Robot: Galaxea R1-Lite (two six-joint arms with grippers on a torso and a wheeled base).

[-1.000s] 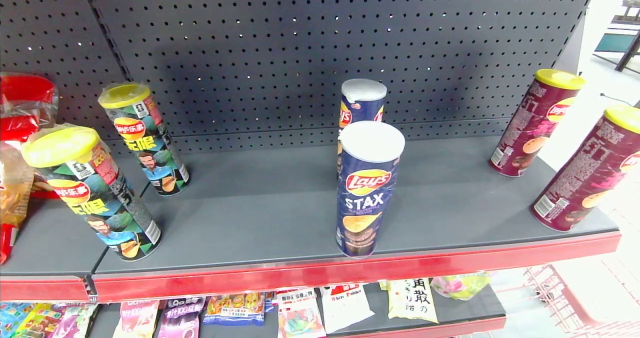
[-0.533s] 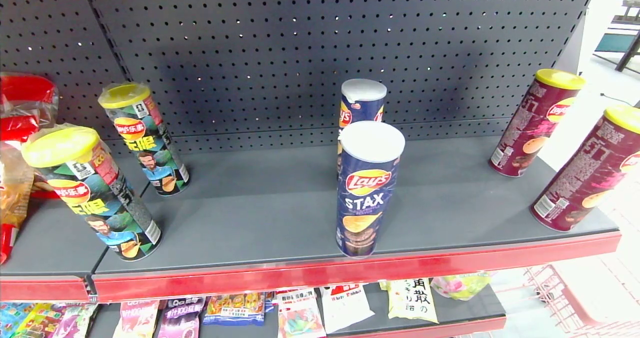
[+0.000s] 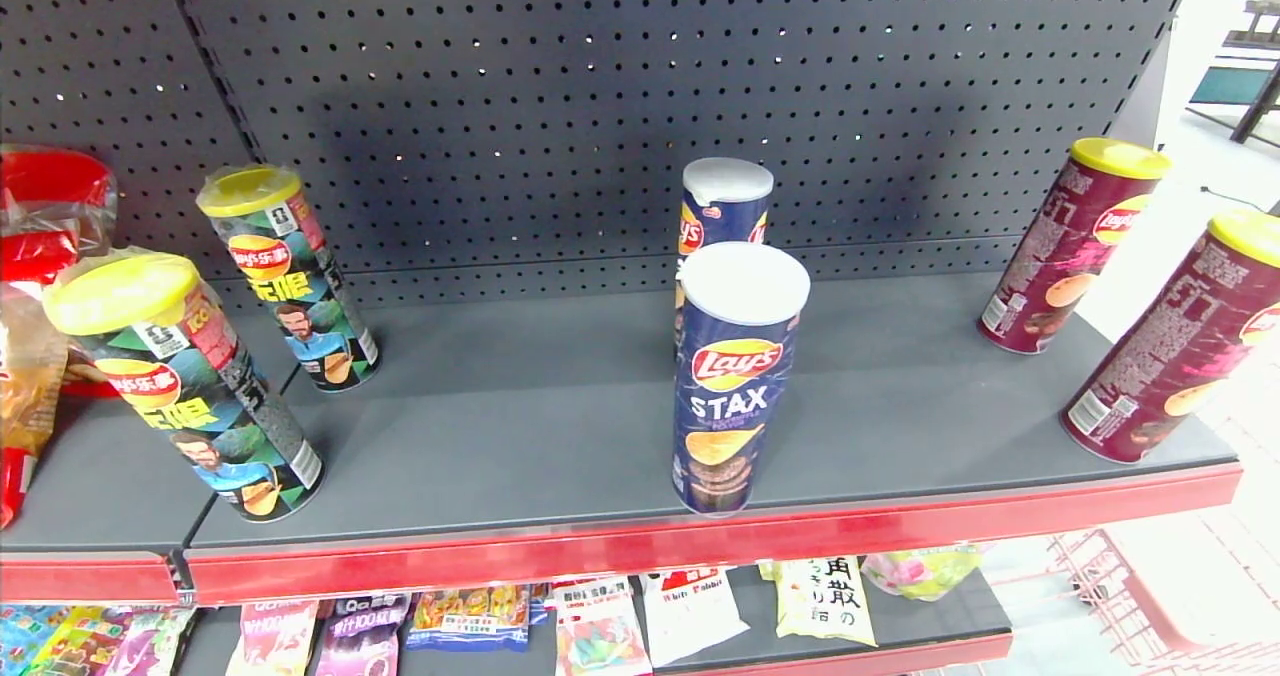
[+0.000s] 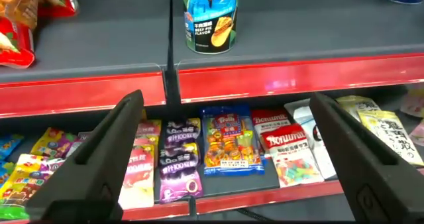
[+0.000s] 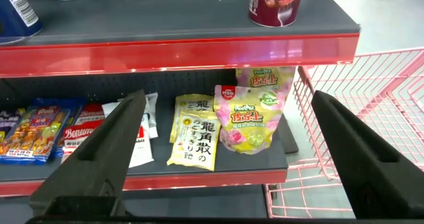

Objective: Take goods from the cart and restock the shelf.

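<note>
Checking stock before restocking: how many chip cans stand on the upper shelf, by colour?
Black-and-green cans: 2
Blue cans: 2
Maroon cans: 2
Total: 6

- Shelf (image 3: 520, 426): matte grey deck with a glossy red front strip.
- Back panel (image 3: 600, 96): dark grey, dotted with even rows of holes.
- Front blue can (image 3: 735, 396) and rear blue can (image 3: 722, 211): navy, with white lids and a red-and-yellow logo.
- Near maroon can (image 3: 1170, 346) and far maroon can (image 3: 1065, 251): deep maroon, with yellow lids.
- Near patterned can (image 3: 195, 396) and far patterned can (image 3: 295, 281): black with green and teal triangles, under yellow lids.
- Cart (image 5: 344, 151): pink wire mesh.
- Pouch (image 5: 255, 111): pastel green and pink.
</note>
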